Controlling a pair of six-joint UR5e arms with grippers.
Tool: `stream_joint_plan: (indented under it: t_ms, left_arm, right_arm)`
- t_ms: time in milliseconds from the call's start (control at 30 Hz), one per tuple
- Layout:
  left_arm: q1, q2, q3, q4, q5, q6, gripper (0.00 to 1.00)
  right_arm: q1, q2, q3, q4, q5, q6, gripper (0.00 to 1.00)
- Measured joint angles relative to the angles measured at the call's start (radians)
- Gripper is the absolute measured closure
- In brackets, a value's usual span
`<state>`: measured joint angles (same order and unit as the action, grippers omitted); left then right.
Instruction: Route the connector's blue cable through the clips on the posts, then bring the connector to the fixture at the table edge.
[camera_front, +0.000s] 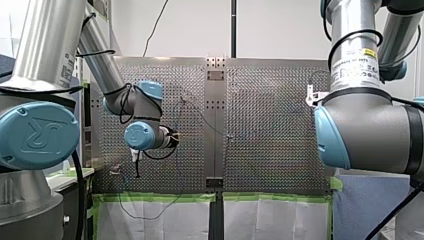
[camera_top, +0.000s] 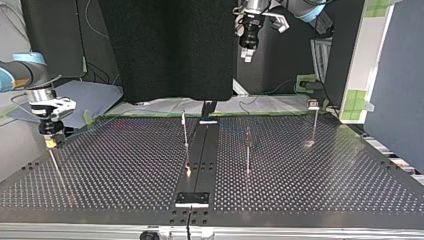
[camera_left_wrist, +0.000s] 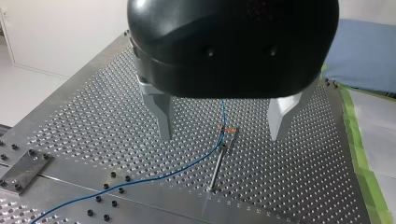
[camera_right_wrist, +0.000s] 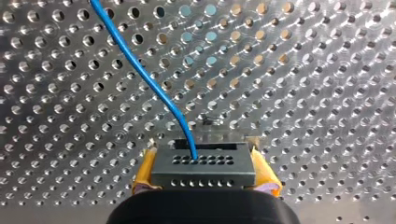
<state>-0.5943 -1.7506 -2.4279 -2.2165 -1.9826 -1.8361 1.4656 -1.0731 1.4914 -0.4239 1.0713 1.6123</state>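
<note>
Blue cable (camera_left_wrist: 140, 184) sits at clip (camera_left_wrist: 229, 131) on post (camera_left_wrist: 218, 163) — routing step underway. Left gripper (camera_left_wrist: 222, 136) wide open, empty; right gripper (camera_right_wrist: 205, 173) clamped on connector (camera_right_wrist: 203, 163). Next, likely: steady pull toward next post.

Past the post (camera_left_wrist: 218, 163), the blue cable (camera_left_wrist: 154, 179) is hidden behind the housing of the left tool (camera_left_wrist: 222, 136). Away from the post, it runs out of view. Post clip (camera_left_wrist: 229, 131): too small to resolve.
</note>
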Motion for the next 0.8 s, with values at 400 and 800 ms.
stream_joint_plan:
  t_ms: [400, 800]
  left_arm:
    - [0.001, 0.000, 0.001, 0.001, 0.000, 0.000, 0.00]
    - [0.003, 0.000, 0.002, 0.000, 0.000, 0.000, 0.00]
  right_arm:
    - [0.003, 0.017, -0.014, 0.006, -0.001, -0.006, 1.00]
    - [0.004, 0.004, -0.016, 0.050, 0.032, -0.052, 1.00]
